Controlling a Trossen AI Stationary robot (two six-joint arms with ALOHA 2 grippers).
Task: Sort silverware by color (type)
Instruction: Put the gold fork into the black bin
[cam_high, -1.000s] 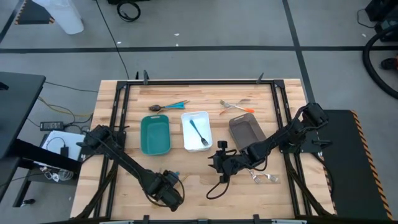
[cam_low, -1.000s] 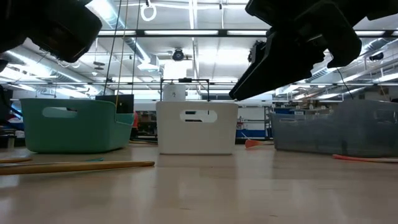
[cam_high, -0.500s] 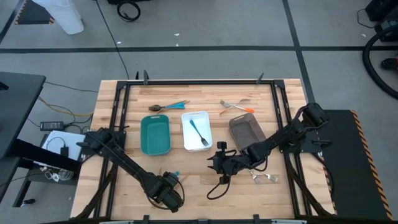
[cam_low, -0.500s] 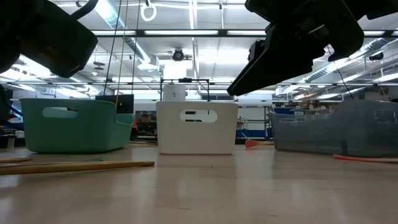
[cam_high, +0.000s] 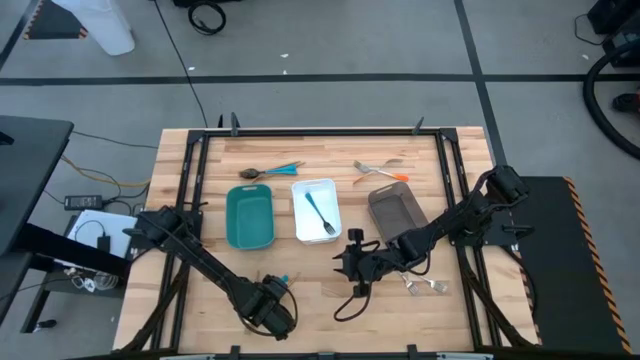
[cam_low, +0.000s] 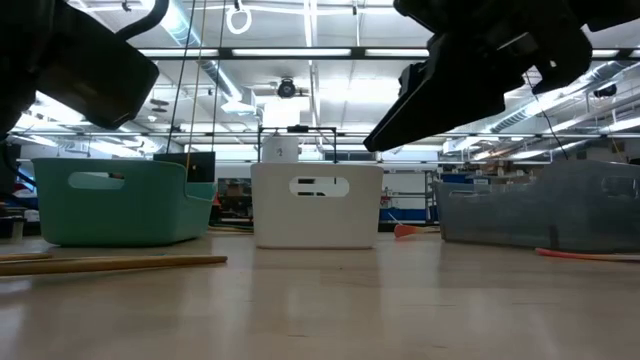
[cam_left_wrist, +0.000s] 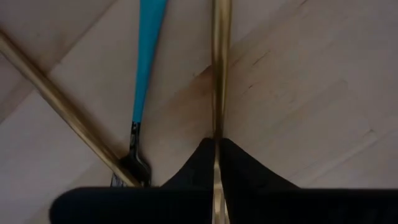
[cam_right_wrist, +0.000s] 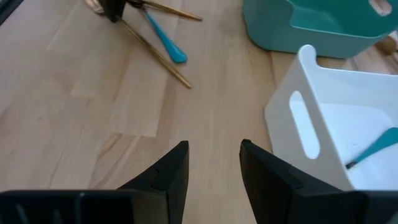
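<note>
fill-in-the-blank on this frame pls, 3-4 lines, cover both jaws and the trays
1. The left gripper has its jaws shut on a ____ utensil handle.
2. The right gripper hovers with its jaws ____.
3. The blue-handled fork lies in the ____ tray.
4. The teal tray holds ____ utensils.

Missing words: gold; open; white; no

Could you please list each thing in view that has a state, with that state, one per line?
left gripper: shut on the gold piece, low at the table's front.
gold piece: pinched between the left fingers.
right gripper: open, empty, hovering near the white tray.
white tray: holds one blue-handled fork.
teal tray: looks empty.
grey-brown tray: looks empty.
blue-handled piece: loose on the table beside the left gripper.
</note>
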